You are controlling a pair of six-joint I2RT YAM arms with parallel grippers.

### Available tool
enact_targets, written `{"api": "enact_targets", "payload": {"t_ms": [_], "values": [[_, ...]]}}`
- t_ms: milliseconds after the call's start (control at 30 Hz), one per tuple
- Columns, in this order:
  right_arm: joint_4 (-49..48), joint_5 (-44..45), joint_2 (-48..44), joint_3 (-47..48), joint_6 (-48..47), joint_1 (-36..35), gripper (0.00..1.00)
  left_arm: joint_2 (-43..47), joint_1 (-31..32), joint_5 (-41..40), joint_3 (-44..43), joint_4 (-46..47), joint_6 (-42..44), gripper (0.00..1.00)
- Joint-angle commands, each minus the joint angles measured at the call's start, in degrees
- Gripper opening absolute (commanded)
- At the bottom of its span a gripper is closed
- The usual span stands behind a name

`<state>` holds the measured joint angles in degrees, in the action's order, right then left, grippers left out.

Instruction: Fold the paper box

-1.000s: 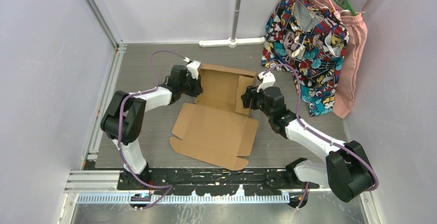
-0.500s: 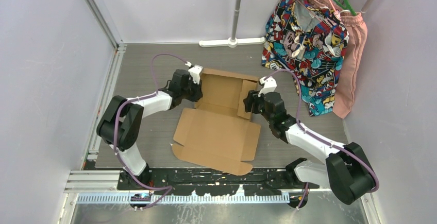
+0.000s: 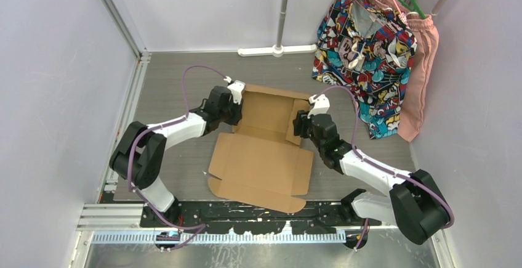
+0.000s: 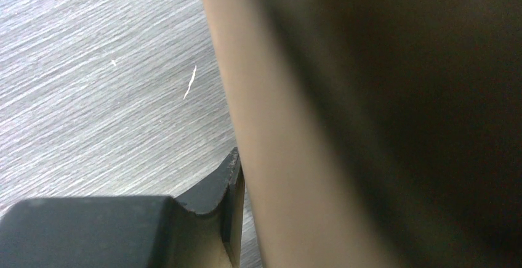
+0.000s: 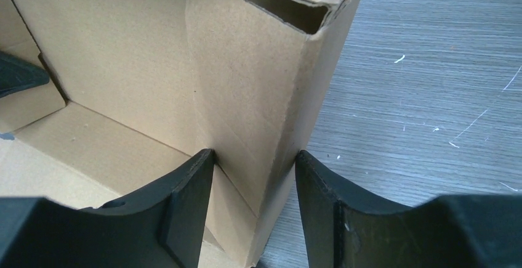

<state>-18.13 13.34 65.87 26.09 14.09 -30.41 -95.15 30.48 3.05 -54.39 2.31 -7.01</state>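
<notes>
The paper box (image 3: pixel 265 160) is brown cardboard in the middle of the table. Its far half stands up as back and side walls, and its broad lid panel lies flat toward me. My left gripper (image 3: pixel 236 101) is at the raised left wall. In the left wrist view that wall (image 4: pixel 295 126) fills the right of the frame. One dark finger (image 4: pixel 212 197) lies against its outer face and the other is hidden behind it. My right gripper (image 3: pixel 300 122) straddles the doubled right wall (image 5: pixel 246 83). There the inner finger (image 5: pixel 191 188) touches the cardboard and the outer finger (image 5: pixel 320 194) stands a sliver off it.
Patterned and pink clothes (image 3: pixel 369 52) hang at the back right. A white pole foot (image 3: pixel 277 50) lies along the back wall. A metal rail (image 3: pixel 126 126) borders the table on the left, and the arm bases sit on the near rail (image 3: pixel 258 215).
Both grippers and the box have shifted slightly toward me, and the flat lid panel has swung squarer. The right jaws have narrowed around the right wall.
</notes>
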Motion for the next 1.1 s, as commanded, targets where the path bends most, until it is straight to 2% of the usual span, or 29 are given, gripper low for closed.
{"api": "enact_targets", "payload": {"t_ms": [0, 433, 633, 1000, 1067], "values": [[-4.3, 5.8, -0.9, -0.4, 0.1, -1.7, 0.56, 4.0, 2.2, 2.4, 0.5, -0.1, 0.5, 0.19], [-2.8, 16.9, 2.4, 0.6, 1.8, -5.5, 0.48, 6.8, 4.2, -1.6, 0.8, -2.1, -0.6, 0.19], [-0.3, 21.0, 2.9, 1.5, 2.9, -6.4, 0.47, 8.0, 5.1, -2.6, -0.1, -6.0, -1.0, 0.18], [2.0, 22.5, 2.2, 2.1, 3.7, -6.8, 0.45, 10.5, 6.6, -6.6, -1.4, -9.6, -1.7, 0.18], [2.2, 22.6, 2.0, 2.1, 3.8, -6.8, 0.40, 10.9, 6.8, -7.0, -1.6, -9.9, -1.9, 0.18]]}}
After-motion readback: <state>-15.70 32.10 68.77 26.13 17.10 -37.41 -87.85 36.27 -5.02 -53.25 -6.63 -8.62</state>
